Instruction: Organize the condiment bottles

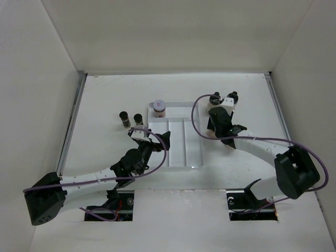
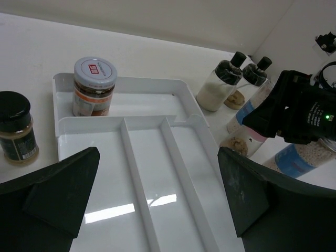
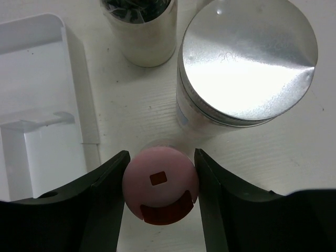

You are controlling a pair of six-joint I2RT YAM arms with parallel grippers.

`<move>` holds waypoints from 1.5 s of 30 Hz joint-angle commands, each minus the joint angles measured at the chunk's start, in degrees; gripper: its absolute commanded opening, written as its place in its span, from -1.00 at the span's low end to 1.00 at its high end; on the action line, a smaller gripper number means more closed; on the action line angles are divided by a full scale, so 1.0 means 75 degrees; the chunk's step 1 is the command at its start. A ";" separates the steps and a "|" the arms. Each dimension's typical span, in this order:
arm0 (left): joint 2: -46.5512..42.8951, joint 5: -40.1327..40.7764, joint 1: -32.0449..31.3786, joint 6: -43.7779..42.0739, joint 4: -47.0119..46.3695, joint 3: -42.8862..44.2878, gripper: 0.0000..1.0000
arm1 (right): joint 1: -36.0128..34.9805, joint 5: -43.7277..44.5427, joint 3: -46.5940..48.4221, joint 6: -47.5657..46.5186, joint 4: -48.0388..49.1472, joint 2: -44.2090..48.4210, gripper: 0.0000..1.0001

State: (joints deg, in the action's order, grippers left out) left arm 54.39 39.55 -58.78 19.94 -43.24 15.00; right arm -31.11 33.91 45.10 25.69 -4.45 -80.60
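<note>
While white walls (image 1: 168, 37) enclose the white counter (image 1: 100, 105), the left end effector (image 2: 157, 163) gapes empty, tray (image 2: 126, 122) beneath it; the right end effector (image 3: 161, 157) pinches a pink-capped bottle (image 3: 160, 186).

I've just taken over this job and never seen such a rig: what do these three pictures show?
Two robot arms with two-finger grippers sit at a white table. One picture looks down from above; the other two come from a camera on each wrist. The left gripper hangs open above a pale divided plastic tray, which holds one brown jar with a white lid. The right gripper pinches a small pink-capped bottle standing beside a silver-lidded jar. Two clear black-capped bottles stand nearby.
</note>
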 commanded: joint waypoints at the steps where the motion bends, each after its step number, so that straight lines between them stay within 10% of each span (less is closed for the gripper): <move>1: 0.0072 0.0047 0.0039 0.0059 -0.0983 -0.0160 1.00 | -0.0006 0.0305 0.0361 0.0055 0.0054 0.0374 -0.13; 8: -0.0232 0.0609 -0.0008 -0.0081 -0.1488 -0.0489 1.00 | -0.0368 0.0098 0.1648 -0.0496 0.0112 0.0693 -0.14; 21: -0.1170 0.0621 0.0660 -0.0140 -0.1418 -0.1016 1.00 | -0.1318 -0.0467 0.5692 -0.0731 0.0499 -0.3970 -0.18; 34: -0.0784 0.0609 0.0508 -0.0116 -0.1406 -0.0864 1.00 | -0.1506 -0.0525 0.5460 -0.0344 0.0558 -0.4664 0.29; 45: -0.0912 0.0598 0.0379 -0.0128 -0.1406 -0.0864 1.00 | -0.0793 -0.0748 0.4850 -0.0929 0.0219 -0.2416 0.74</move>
State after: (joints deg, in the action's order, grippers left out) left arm 48.73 44.18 -55.55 19.31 -50.83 7.77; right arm -40.75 27.94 81.52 20.60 -4.05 -106.30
